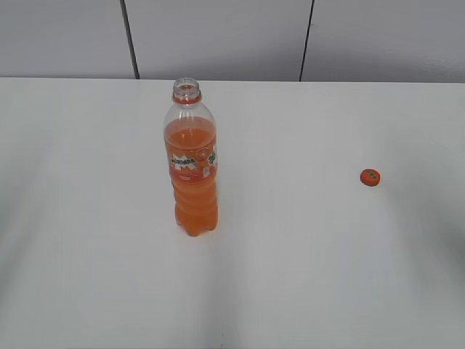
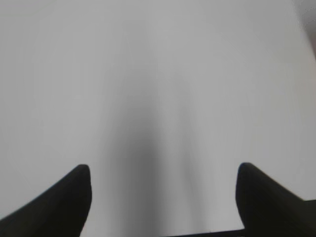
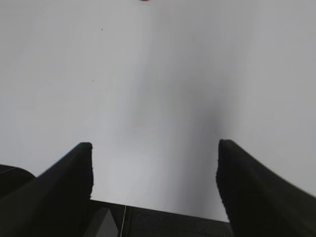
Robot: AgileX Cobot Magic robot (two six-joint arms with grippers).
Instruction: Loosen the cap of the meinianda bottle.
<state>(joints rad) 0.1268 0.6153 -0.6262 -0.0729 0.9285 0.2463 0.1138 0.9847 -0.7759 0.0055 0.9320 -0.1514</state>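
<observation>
The meinianda bottle (image 1: 193,171) stands upright on the white table, left of centre in the exterior view, with orange liquid, an orange label and an open neck with no cap on it. The small orange cap (image 1: 370,177) lies flat on the table far to the right of the bottle; a sliver of it shows at the top edge of the right wrist view (image 3: 144,0). My left gripper (image 2: 163,170) is open and empty over bare table. My right gripper (image 3: 154,148) is open and empty. Neither gripper shows in the exterior view.
The white table (image 1: 305,276) fills the exterior view, with grey wall panels (image 1: 218,36) behind its far edge. The right wrist view shows the table's near edge (image 3: 163,213) and a dark area below it.
</observation>
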